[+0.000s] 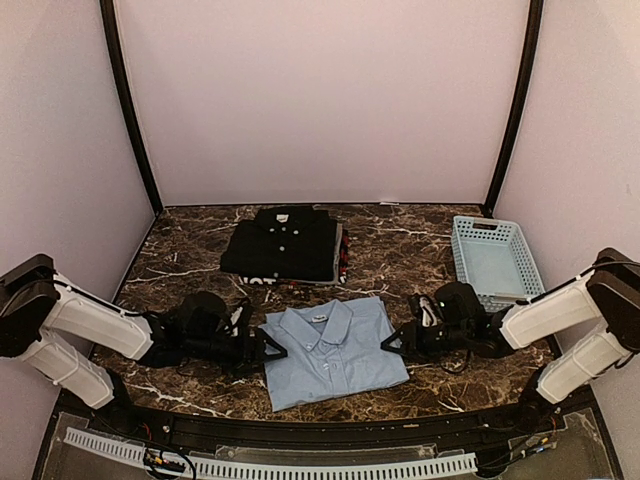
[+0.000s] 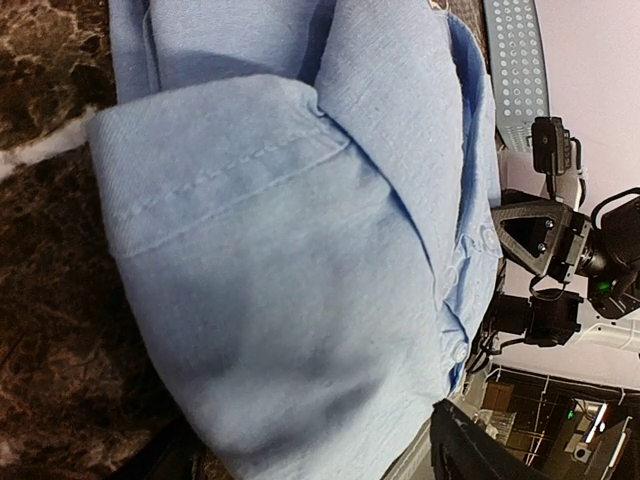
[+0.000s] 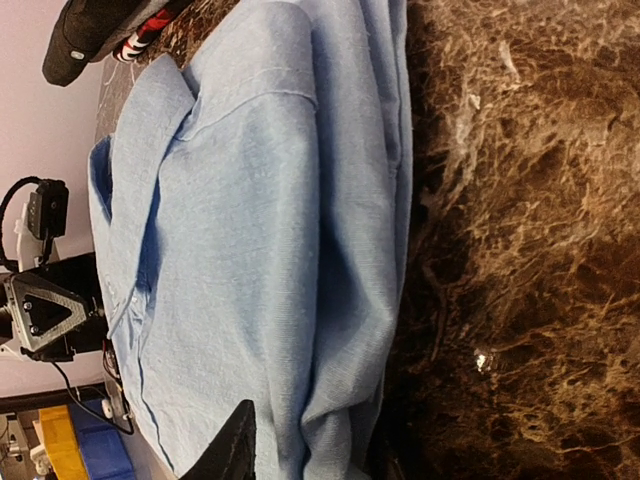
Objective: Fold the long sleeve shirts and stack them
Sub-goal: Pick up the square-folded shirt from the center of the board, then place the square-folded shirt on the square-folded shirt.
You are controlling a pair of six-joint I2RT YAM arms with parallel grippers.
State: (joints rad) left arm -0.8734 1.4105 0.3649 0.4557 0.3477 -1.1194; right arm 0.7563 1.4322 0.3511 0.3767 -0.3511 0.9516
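The light blue shirt [image 1: 332, 352] lies folded, collar up, on the near middle of the table. The black shirt [image 1: 285, 243] lies folded behind it. My left gripper [image 1: 264, 350] is at the blue shirt's left edge. In the left wrist view the folded blue shirt [image 2: 300, 250] sits between wide-apart jaws, and the upper finger [image 2: 475, 450] stands just clear of the cloth. My right gripper [image 1: 393, 343] is at the shirt's right edge. In the right wrist view the blue shirt's [image 3: 260, 260] edge bunches between the narrow jaws, beside one finger [image 3: 235, 450].
A pale blue plastic lattice basket [image 1: 493, 258] stands at the right, behind my right arm. Something red and white shows under the black shirt's right edge [image 1: 345, 255]. Purple walls close in the table on three sides.
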